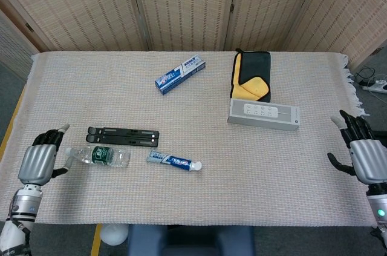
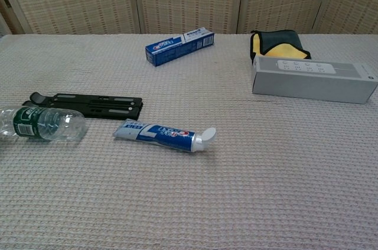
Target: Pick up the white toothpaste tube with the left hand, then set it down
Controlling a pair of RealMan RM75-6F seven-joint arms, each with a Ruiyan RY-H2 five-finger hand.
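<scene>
The white and blue toothpaste tube (image 1: 173,161) (image 2: 164,135) lies flat on the table, white cap toward the right, with nothing touching it. My left hand (image 1: 39,160) hovers at the table's left edge, far left of the tube, holding nothing, fingers loosely spread. At the right edge my right hand (image 1: 363,152) is empty with fingers apart. Neither hand shows in the chest view.
A clear water bottle (image 1: 99,156) (image 2: 40,123) lies left of the tube, a black folded stand (image 1: 123,136) (image 2: 88,105) behind it. Farther back are a blue toothpaste box (image 1: 179,74) (image 2: 179,44), a grey power strip (image 1: 263,114) (image 2: 313,78) and a black-yellow cloth (image 1: 252,74) (image 2: 277,44).
</scene>
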